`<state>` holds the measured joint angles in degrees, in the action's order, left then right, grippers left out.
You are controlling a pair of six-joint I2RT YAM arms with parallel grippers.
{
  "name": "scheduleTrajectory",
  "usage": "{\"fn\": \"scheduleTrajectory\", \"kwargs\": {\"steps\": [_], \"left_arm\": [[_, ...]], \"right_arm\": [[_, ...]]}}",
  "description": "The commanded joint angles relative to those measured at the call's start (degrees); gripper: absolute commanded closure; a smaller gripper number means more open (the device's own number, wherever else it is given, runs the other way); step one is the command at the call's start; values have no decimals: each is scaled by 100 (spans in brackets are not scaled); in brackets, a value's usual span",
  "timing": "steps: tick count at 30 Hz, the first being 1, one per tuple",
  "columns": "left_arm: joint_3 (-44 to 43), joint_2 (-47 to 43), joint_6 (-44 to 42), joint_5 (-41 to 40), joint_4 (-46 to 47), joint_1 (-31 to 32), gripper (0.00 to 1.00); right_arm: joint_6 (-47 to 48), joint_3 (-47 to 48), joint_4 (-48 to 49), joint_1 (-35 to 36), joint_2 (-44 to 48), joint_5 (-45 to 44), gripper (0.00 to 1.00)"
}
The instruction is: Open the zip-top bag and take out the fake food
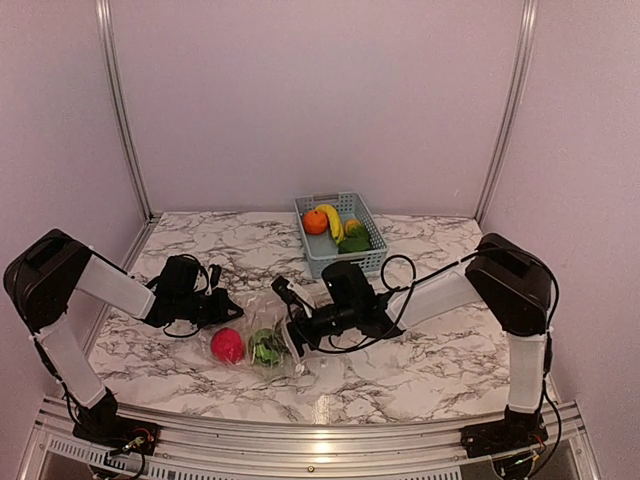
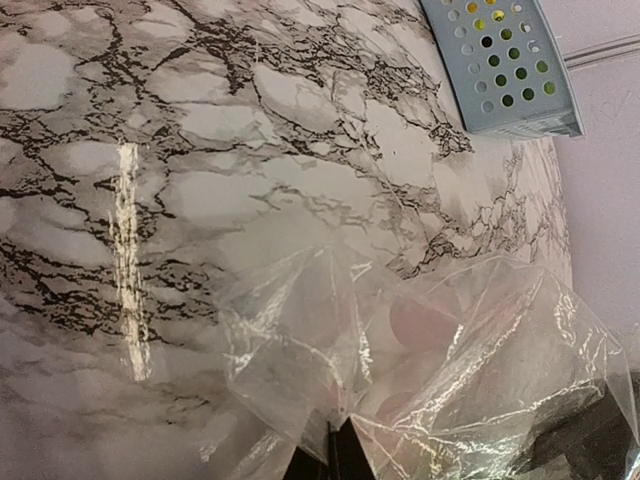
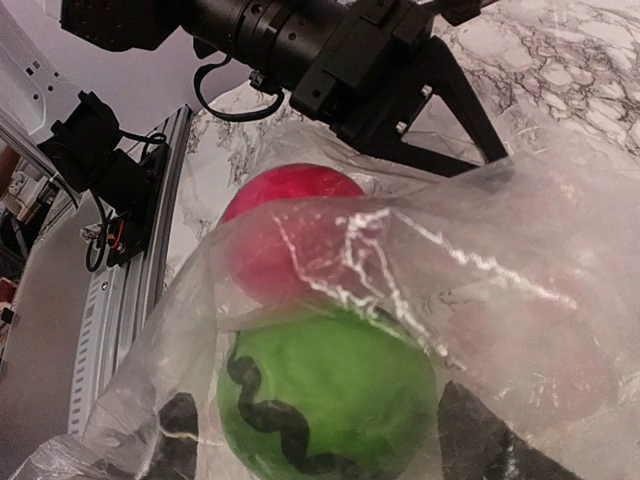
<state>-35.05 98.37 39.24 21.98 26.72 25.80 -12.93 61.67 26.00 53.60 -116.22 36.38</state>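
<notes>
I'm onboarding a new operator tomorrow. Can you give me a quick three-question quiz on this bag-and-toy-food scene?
1. True or false: the banana lies in the basket.
2. Which gripper pinches the edge of the zip-top bag? A) left B) right C) neither
3. Fill in: the striped ball that the open right gripper straddles is ____.
Key: 1 true; 2 A, the left gripper; 3 green.

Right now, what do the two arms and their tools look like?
Both the left arm and right arm have white links between bulky black joint housings. The left tool and right tool are black, with loose black cables looping nearby.
</notes>
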Motion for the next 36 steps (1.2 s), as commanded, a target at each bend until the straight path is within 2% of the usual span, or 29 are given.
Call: {"fn": "scheduleTrajectory", "kwargs": {"steps": [1,8,17,25,31,36], "left_arm": [[82,119,76,36,171,-31,100],[124,116,77,46,181,-31,100],[68,40,-70,-52,-54,-53,100],[59,-65,-173,-82,-189,-185,100],[-5,-75,-233,-71,-297,-205,100],[-29,-60,-260,-68,-332,-208,100]], "right_arm": [[309,563,-534,270,-305,-316,19],[590,1183,-1458,484,-708,-1054,17],[570,512,-1455,433,-480,-1391,18],[569,-346,-1097,293,-82,-1187,17],[654,-464,-1170,291,55,-1171,18],[707,-496,-1177,229,59,-1186,14]]}}
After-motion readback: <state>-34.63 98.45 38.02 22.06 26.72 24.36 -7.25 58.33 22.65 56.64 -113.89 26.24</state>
